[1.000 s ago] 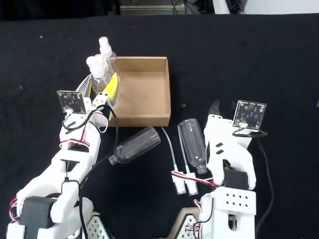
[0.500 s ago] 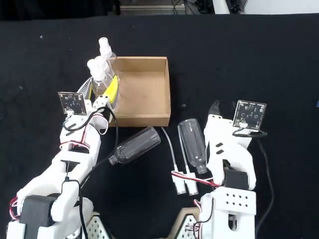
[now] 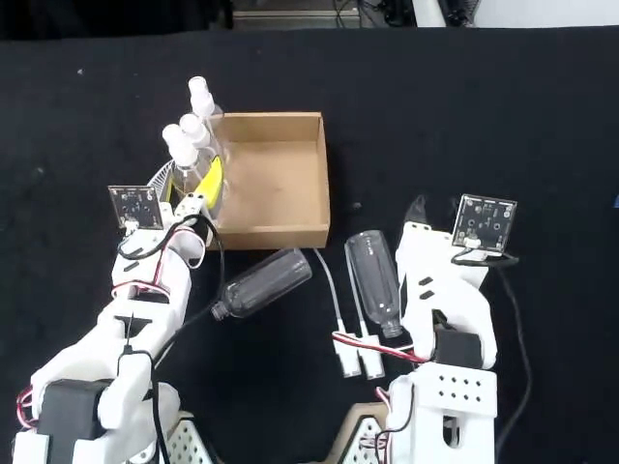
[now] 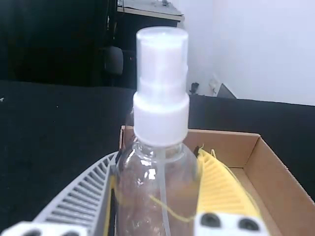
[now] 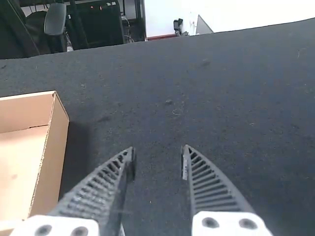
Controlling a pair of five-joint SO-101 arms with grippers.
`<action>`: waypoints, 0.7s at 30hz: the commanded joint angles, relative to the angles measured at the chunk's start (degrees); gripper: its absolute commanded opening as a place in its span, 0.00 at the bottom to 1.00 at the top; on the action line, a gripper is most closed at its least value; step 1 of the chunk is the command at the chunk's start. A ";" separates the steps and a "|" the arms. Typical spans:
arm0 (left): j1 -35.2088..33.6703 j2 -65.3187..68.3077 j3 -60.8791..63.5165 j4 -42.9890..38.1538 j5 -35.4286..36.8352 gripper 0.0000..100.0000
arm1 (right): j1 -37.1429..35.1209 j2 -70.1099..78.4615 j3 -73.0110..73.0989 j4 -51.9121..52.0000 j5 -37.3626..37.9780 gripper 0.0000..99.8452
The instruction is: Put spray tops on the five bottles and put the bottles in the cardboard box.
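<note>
Your left gripper (image 3: 191,176) clamps a capped spray bottle (image 4: 160,187) beside the cardboard box (image 3: 324,184), others already boxed; right gripper (image 5: 157,150) gapes empty beside two uncapped bottles (image 3: 372,280) and loose spray tops (image 3: 350,360).

Held bottle (image 4: 158,182) slightly farther left

I see a tan cardboard box (image 3: 280,179) on my black cloth table (image 3: 503,116). The bottle (image 4: 157,196) in my left gripper (image 4: 158,162) is clear, its spray top (image 4: 161,93) white. That gripper has one grey ribbed finger and one yellow. My right gripper (image 5: 156,160) is dark grey and ribbed. Both arms (image 3: 445,290) are white. Near the box, the lying bottles (image 3: 263,281) are clear.
</note>
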 commanded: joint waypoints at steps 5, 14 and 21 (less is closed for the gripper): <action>-0.57 -0.09 -0.48 -1.05 -0.44 0.06 | -0.70 0.40 -0.22 -1.93 0.44 0.14; -0.92 -0.09 -0.40 -1.23 -0.35 0.06 | -0.70 0.40 -0.22 -1.93 0.44 0.14; -0.92 0.00 0.13 -0.97 -0.35 0.06 | -0.70 0.40 -0.22 -1.93 0.44 0.14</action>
